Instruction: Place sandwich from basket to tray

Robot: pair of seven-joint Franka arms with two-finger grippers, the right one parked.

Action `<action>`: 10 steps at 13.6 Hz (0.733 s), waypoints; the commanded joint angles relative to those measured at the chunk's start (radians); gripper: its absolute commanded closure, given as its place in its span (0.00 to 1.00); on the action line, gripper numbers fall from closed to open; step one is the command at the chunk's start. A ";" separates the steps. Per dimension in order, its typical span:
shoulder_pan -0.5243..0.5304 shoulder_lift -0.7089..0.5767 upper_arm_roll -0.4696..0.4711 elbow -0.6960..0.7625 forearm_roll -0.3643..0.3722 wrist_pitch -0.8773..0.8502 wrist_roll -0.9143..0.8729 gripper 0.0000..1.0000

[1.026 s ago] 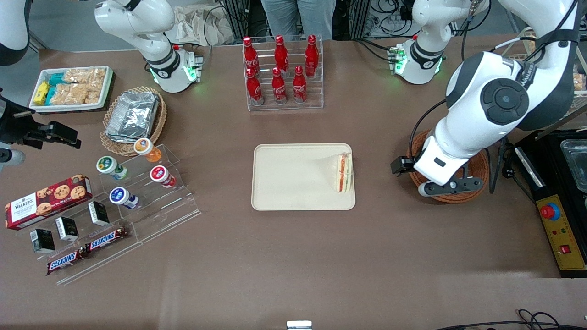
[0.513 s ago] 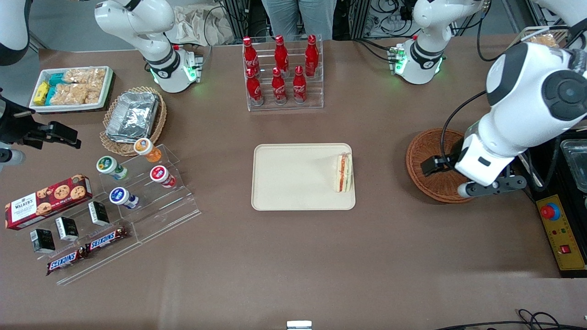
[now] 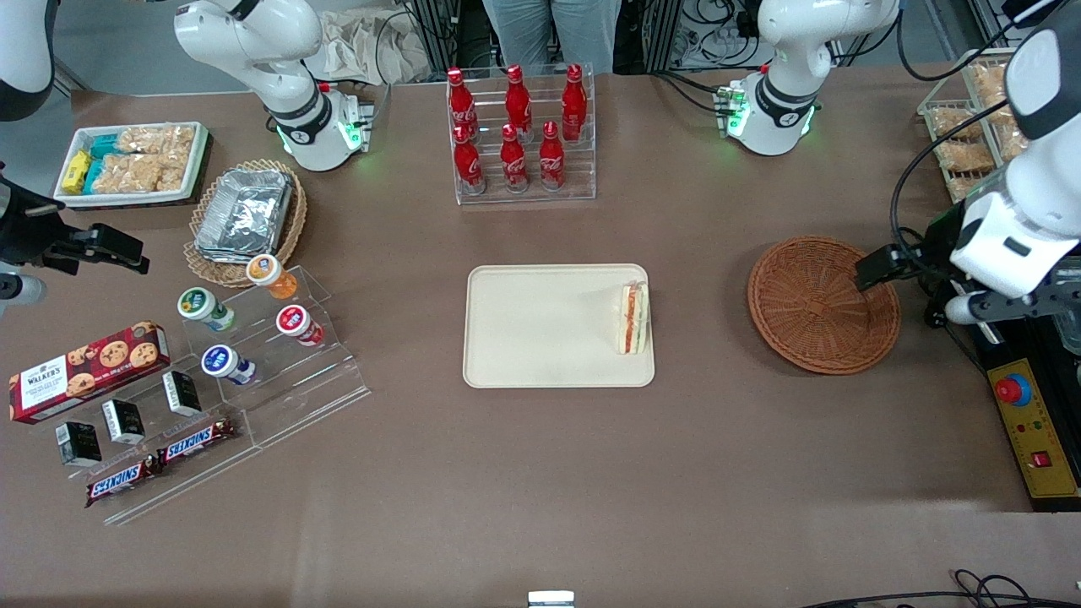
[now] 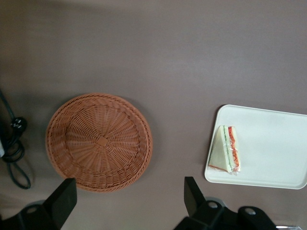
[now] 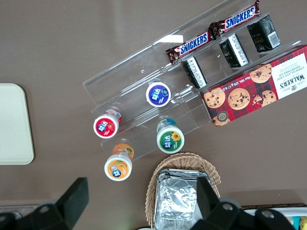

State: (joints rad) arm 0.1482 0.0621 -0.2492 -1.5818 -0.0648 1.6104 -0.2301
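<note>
Sandwich [image 3: 632, 318] lies on the tray [image 3: 532, 329], close to the rim nearest the basket [image 3: 823, 304], which holds nothing. Gripper [image 4: 129, 201] hangs high near the basket, fingers spread, gripping nothing. Little risk remains; a jolt to the tray might tip the wedge over.

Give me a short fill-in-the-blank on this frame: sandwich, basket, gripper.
1. The sandwich lies on the ____.
2. The basket holds ____.
3. The gripper hangs above the table with its fingers ____.
4. In the rack stand ____ red bottles.

Missing words: tray; nothing; open; six
</note>
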 commanded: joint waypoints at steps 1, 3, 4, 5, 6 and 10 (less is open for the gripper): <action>-0.070 -0.088 0.069 -0.088 -0.016 0.002 0.012 0.01; -0.119 -0.134 0.123 -0.130 -0.016 0.006 0.014 0.01; -0.130 -0.140 0.134 -0.133 -0.016 0.005 0.014 0.01; -0.131 -0.140 0.137 -0.133 -0.016 0.005 0.012 0.01; -0.133 -0.139 0.137 -0.129 -0.016 0.005 0.012 0.01; -0.140 -0.133 0.137 -0.125 -0.013 0.002 0.012 0.01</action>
